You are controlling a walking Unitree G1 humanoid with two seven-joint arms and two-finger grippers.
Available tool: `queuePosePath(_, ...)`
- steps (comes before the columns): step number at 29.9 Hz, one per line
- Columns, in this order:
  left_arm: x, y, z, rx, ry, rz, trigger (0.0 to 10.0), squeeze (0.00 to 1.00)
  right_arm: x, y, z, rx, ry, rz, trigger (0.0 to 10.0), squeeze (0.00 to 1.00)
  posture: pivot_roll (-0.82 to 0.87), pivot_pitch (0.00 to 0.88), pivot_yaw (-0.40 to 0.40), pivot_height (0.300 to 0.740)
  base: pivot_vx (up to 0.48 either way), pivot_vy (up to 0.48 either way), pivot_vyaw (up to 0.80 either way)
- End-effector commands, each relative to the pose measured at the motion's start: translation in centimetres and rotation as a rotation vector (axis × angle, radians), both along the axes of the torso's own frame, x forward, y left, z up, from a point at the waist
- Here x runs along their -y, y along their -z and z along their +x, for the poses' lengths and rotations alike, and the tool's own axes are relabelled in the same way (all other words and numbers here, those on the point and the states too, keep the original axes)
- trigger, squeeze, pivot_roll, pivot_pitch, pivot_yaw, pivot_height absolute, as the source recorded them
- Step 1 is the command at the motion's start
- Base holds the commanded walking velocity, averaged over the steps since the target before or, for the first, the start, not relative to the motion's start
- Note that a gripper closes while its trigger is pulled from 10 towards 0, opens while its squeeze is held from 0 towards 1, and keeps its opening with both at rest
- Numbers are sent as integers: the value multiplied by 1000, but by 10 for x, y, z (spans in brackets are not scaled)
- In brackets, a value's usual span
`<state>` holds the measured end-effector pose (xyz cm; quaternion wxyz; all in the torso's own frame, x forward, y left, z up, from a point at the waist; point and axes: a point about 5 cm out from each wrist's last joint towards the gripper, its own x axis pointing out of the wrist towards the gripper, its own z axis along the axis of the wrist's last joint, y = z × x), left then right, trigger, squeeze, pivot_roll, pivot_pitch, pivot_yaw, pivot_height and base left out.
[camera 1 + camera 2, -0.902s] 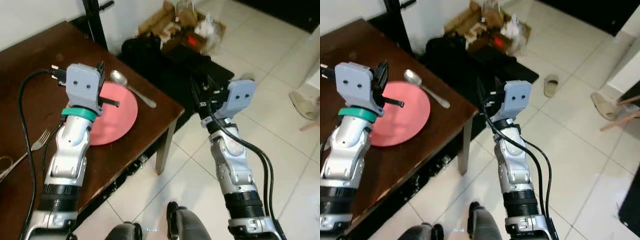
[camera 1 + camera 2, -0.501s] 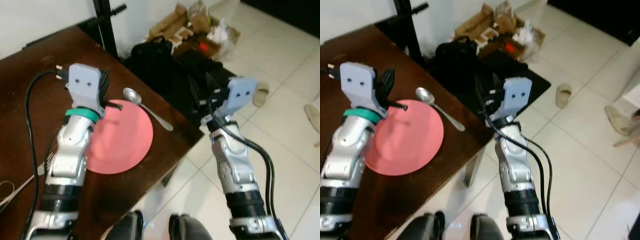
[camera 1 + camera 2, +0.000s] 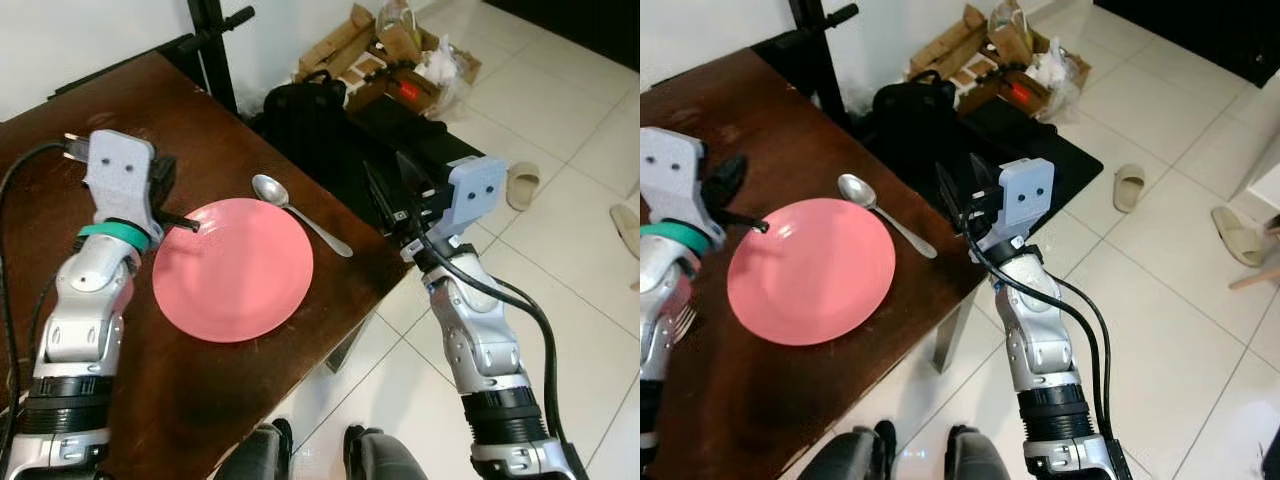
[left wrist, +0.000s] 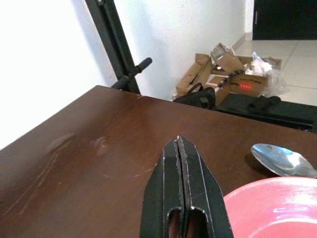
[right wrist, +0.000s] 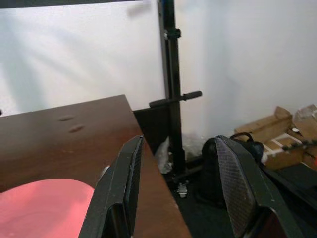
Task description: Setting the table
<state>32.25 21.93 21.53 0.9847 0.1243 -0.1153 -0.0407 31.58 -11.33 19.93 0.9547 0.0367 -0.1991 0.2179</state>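
Left eye view: the left gripper (image 4: 181, 148), its two black fingers pressed together on nothing, hovers over the dark brown wooden table (image 3: 200, 400) just beside the left rim of the round pink plate (image 3: 233, 268). A silver metal spoon (image 3: 297, 212) lies on the table at the plate's far right edge. Off the table's right side, the right gripper (image 5: 178, 183) hangs above the white tiled floor (image 3: 580, 290), fingers spread apart.
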Motion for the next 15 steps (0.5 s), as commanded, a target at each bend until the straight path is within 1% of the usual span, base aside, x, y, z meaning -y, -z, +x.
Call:
queuePosePath(1,-12,-12,1,45,-34,18,10000,0,-2,-1,-2,2,-16,-1,10000,0,0,119,78,740,0,0,0)
queuePosePath(3,-20,-19,2,49,-39,53,10000,0,-4,-3,-3,7,-26,-2,10000,0,0,120,79,740,0,0,0)
queuePosePath(4,-20,-19,2,49,-39,53,10000,0,-4,-3,-3,7,-26,-2,10000,0,0,120,79,740,0,0,0)
queuePosePath(5,-24,-21,2,34,-24,58,10000,0,-5,-5,-3,11,-38,-3,10000,0,-1,126,83,740,0,0,0)
queuePosePath(6,-28,-18,1,-17,31,47,10000,0,-7,-7,-5,13,-65,-7,10000,0,1,132,85,740,0,0,0)
queuePosePath(7,-28,-18,1,-17,31,47,10000,0,-7,-7,-5,13,-65,-7,10000,0,1,132,85,740,0,0,0)
queuePosePath(8,-30,-16,0,-53,73,34,10000,0,-8,-8,-6,13,-85,-10,10000,0,1,132,85,740,0,0,0)
queuePosePath(9,-33,-8,-2,-103,123,20,10000,0,-13,-9,-7,11,-128,-18,10000,0,4,137,86,740,0,0,0)
queuePosePath(10,-37,7,-4,-168,149,-11,10000,0,-18,-9,-10,-1,-192,-30,10000,0,5,142,83,740,0,0,0)
queuePosePath(11,-37,7,-4,-168,149,-11,10000,0,-18,-9,-10,-1,-192,-30,10000,0,5,142,83,740,0,0,0)
queuePosePath(12,-38,30,-7,-238,163,-33,10000,0,-26,-5,-14,-26,-271,-52,10000,0,12,151,77,740,0,0,0)
queuePosePath(13,-38,30,-7,-238,163,-33,10000,0,-26,-5,-14,-26,-271,-52,10000,0,12,151,77,740,0,0,0)
queuePosePath(14,-33,54,-11,-301,182,-36,10000,0,-32,2,-18,-55,-342,-79,10000,0,20,156,72,740,0,0,0)
queuePosePath(15,-29,69,-14,-337,194,-33,10000,0,-36,6,-20,-75,-382,-96,10000,0,23,159,65,740,0,0,0)
